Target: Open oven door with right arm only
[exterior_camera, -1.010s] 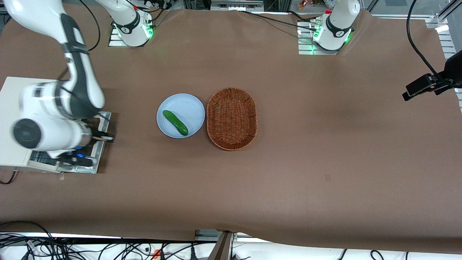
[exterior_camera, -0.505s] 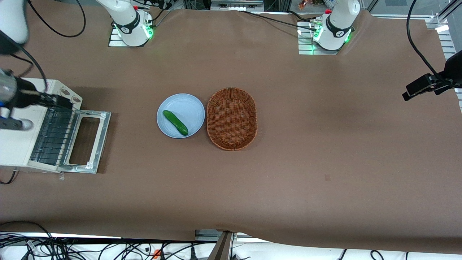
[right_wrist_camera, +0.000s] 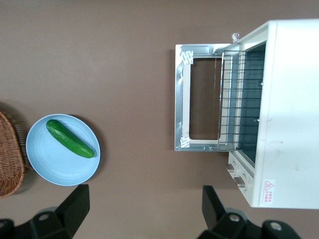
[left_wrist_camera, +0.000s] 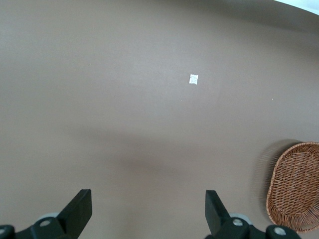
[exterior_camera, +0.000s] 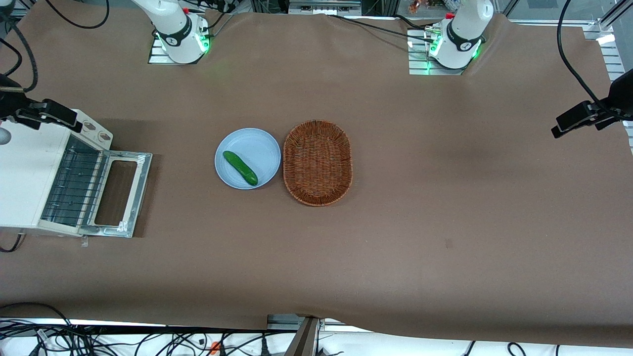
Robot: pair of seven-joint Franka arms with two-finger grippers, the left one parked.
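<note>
Your gripper (right_wrist_camera: 144,214) hangs open, high above the oven (exterior_camera: 29,178); its door (exterior_camera: 118,193) lies flat open.

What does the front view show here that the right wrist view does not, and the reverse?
Only the front view shows the whole wicker basket, both arm bases and the right arm's gripper as seen from outside, over the oven's knob end.

Only the right wrist view shows the red label on the oven top and the gripper's fingers spread apart.

Both show the oven door folded down flat, the wire rack inside, and the cucumber on the blue plate.
</note>
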